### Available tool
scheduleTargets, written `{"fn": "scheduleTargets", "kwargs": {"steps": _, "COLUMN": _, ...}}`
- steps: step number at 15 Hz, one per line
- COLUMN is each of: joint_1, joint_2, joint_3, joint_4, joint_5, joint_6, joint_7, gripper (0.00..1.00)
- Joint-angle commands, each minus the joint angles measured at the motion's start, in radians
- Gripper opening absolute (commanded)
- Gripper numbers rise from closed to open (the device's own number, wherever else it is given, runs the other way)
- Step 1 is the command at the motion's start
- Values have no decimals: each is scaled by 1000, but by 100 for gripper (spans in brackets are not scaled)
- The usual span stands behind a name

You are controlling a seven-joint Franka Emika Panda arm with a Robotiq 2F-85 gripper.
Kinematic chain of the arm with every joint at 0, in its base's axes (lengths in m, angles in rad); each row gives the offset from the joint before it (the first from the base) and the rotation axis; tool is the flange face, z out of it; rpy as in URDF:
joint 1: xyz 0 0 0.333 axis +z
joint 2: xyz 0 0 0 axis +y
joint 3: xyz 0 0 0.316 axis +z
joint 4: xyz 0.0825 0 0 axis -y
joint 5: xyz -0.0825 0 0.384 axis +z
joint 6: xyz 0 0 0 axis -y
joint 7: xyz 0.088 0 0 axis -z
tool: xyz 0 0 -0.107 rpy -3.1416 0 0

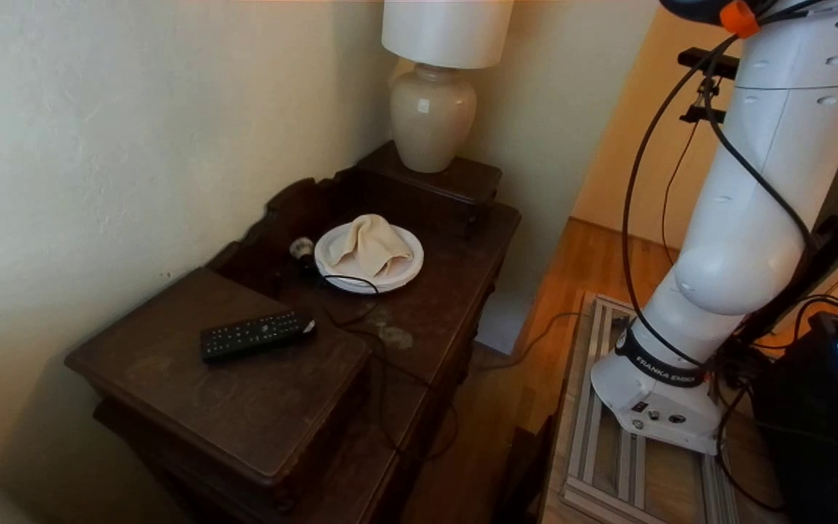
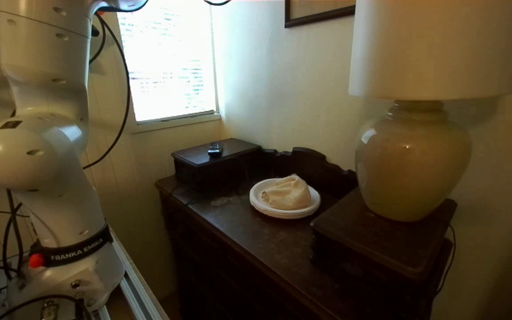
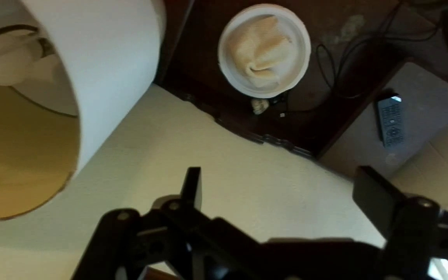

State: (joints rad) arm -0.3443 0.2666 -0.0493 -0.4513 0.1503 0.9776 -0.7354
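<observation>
The black two-jawed gripper point(image 3: 280, 188) shows at the bottom of the wrist view, its jaws wide apart with the pale wall point(image 3: 274, 173) visible between them. The crumpled cream cloth point(image 3: 261, 48) lies well apart from the jaws, near the top of that view; sideways, it falls within the span between the two tips, closer to the left-hand one there. It rests in a loose peak on a round white plate point(image 3: 292, 68), covering much of it. The plate sits on a dark brown wooden bench point(image 2: 247, 226), between its two raised ends point(image 3: 422, 89). On one of them, past the right-hand tip in the wrist view, lies a long black remote control point(image 3: 391, 120). The opposite end carries a table lamp point(image 1: 433, 116) with a rounded beige base; its white drum shade point(image 3: 119, 58) fills the upper left of the wrist view. A small pale-tipped object point(image 3: 260, 105) is just beside the plate.
</observation>
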Motion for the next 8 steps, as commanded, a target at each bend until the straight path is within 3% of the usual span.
{"fn": "scheduleTargets", "kwargs": {"steps": 1, "joint_1": 74, "joint_2": 14, "joint_3": 11, "joint_4": -10, "joint_5": -11, "joint_6": -95, "joint_7": 171, "gripper": 100}}
{"fn": "scheduleTargets", "kwargs": {"steps": 5, "joint_1": 109, "joint_2": 84, "joint_3": 10, "joint_4": 20, "joint_5": -4, "joint_6": -185, "joint_7": 396, "gripper": 100}}
{"fn": "scheduleTargets", "kwargs": {"steps": 6, "joint_1": 114, "joint_2": 33, "joint_3": 18, "joint_4": -115, "joint_5": -1, "joint_6": -139, "joint_7": 436, "gripper": 100}}
{"fn": "scheduleTargets", "kwargs": {"steps": 8, "joint_1": 133, "joint_2": 52, "joint_3": 6, "joint_4": -117, "joint_5": -1, "joint_6": -144, "joint_7": 486, "gripper": 100}}
